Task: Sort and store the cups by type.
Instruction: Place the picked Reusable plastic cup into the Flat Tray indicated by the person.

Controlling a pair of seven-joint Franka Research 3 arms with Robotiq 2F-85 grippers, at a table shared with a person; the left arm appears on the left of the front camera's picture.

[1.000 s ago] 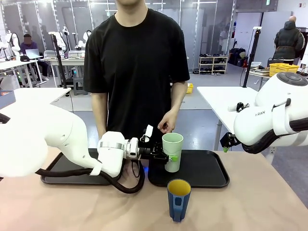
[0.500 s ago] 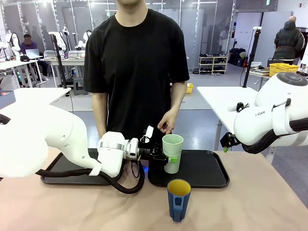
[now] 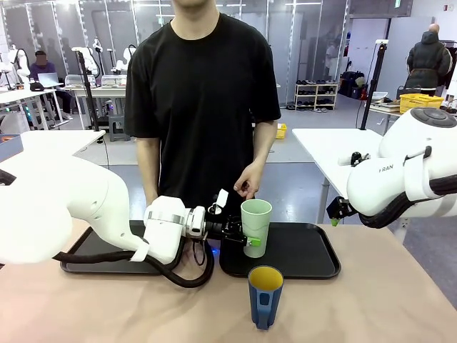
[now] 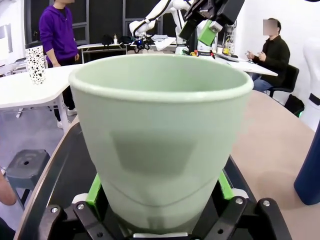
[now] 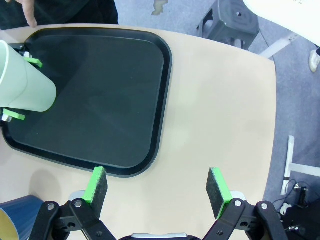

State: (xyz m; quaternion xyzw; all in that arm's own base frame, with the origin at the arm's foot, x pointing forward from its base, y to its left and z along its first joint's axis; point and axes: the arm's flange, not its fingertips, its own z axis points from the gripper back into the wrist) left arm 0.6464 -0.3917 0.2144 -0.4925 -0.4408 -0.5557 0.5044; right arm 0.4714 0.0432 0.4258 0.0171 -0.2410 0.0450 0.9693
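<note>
Here, the left end effector pinches the tall pale-green handleless plastic tumbler low down over the right-hand black tray, so releasing it off-level could tip it toward the dark-blue, yellow-lined handled mug nearby on the desk; the right end effector hangs spread, empty.

On my table lie a left tray and a right tray, both black; the blue mug stands nearer me.
</note>
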